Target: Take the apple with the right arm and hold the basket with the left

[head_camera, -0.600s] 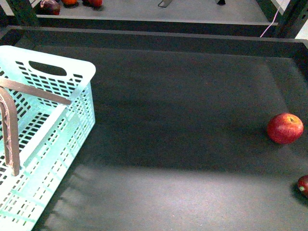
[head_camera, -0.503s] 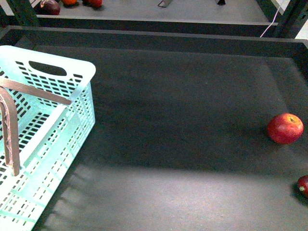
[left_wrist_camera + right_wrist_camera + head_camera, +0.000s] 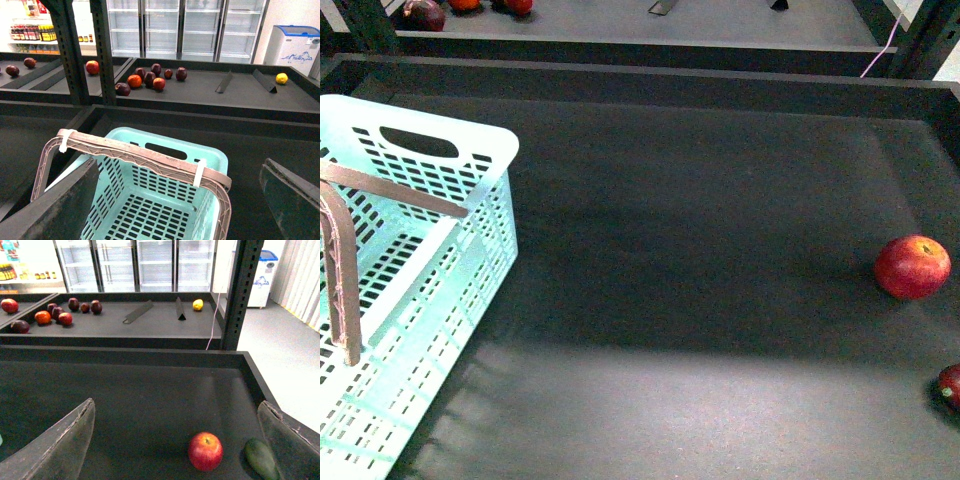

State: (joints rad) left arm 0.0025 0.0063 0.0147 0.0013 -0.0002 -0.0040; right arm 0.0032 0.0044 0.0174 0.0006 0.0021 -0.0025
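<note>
— What surface is shown?
— A dark matte table (image 3: 700, 250) with a raised rim is shown. A paler band of light is cast along its near side.

— What is seen nearest?
— In the front view a small darker red fruit (image 3: 950, 386) is cut by the frame at 4 o'clock. The basket (image 3: 492, 225) is set upright at 8 o'clock, with its brown handles (image 3: 125, 152) bound together by white ties.

— And the hands?
— The left hand (image 3: 178, 167) is aimed at the basket with its fingers spread wide and nothing gripped. The right hand (image 3: 176, 405) is also spread wide and empty, well apart from the apple.

— Where is the apple placed?
— The apple (image 3: 912, 267) is found at 3 o'clock on the table, stem dimple upward. It is near the darker fruit and well apart from the basket.

— Farther off?
— A shelf (image 3: 240, 97) with loose fruit (image 3: 159, 83) and a lemon (image 3: 282, 78) is seen, with glass-door coolers (image 3: 180, 25) behind it.
</note>
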